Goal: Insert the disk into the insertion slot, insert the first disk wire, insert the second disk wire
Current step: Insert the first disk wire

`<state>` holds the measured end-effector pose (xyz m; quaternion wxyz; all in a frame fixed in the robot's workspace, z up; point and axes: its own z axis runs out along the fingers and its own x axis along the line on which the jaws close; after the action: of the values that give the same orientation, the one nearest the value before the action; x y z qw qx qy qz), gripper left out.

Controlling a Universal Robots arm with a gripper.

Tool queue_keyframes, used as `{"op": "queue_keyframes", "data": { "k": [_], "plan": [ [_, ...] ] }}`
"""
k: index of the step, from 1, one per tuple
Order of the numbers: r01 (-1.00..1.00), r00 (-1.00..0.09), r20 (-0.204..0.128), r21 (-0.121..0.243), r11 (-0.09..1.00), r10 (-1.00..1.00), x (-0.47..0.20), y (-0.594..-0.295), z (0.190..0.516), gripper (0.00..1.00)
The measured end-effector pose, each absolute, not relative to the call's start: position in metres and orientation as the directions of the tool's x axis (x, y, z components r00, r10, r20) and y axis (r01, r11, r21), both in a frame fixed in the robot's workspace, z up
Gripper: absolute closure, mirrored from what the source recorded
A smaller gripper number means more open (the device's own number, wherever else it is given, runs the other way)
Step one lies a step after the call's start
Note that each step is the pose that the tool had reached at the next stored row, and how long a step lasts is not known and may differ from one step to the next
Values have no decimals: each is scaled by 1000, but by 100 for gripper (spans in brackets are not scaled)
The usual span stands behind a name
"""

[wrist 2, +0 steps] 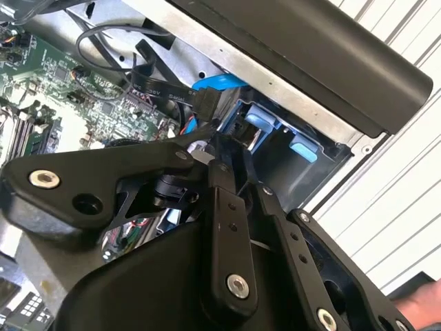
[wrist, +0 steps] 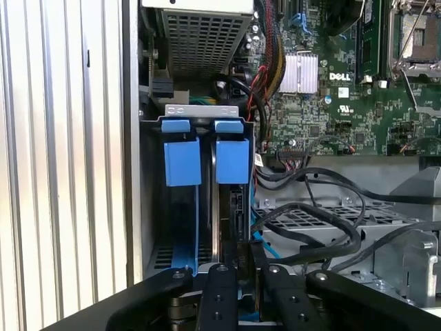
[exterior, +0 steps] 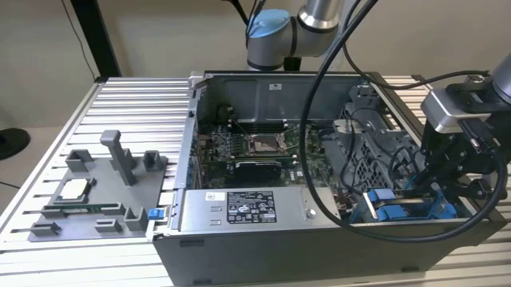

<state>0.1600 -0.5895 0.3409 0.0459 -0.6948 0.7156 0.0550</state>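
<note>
Gripper [wrist 2: 212,143] is at the mouth of the insertion slot [wrist: 227,110] with its fingers drawn close together. They look pinched on the black connector [wrist 2: 204,103] of the blue wire [wrist 2: 219,83]. The linkages partly hide the contact, so the grip is a judgement. Disk [wrist: 236,207] sits on edge inside the insertion slot, under its blue frame [wrist: 232,162] tab. The disk step reads as done and the wire work is in hand.

Handling, judged:
- Connector is a small, light, rigid plastic block. It is best held across its flat sides close to the mating end, never by the wire.
- Blue wire is thin and flexible with some spring. It will likely tug the connector off-axis, so the hold needs to be firm and square to the slot.
- The disk's socket edge is probably fragile, and a skewed push risks bending or chipping it.
- The disk itself is dense and stiff. The plastic frame tab is the sensible place to hold it.

Looks:
- Only the disk's narrow dark end shows, deep in the insertion slot, and no label face is visible.
- The frame tab is bright blue and squarish, capped by a smaller blue clip at the slot's metal rim.
- A second blue tab [wrist: 182,162] stands just beside it in the neighbouring bay.
- In the second wrist view the wire curves away from the slot, with the connector just beyond the fingertips.
</note>
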Motion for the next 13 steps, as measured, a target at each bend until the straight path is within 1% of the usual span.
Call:
{"op": "queue_keyframes", "data": {
  "k": [6,13],
  "plan": [
    [-1000,-29,-143,7,28,-989,160,-588,340,100],
    [-1000,-29,-143,5,28,-989,160,-588,336,100]
  ]
}}
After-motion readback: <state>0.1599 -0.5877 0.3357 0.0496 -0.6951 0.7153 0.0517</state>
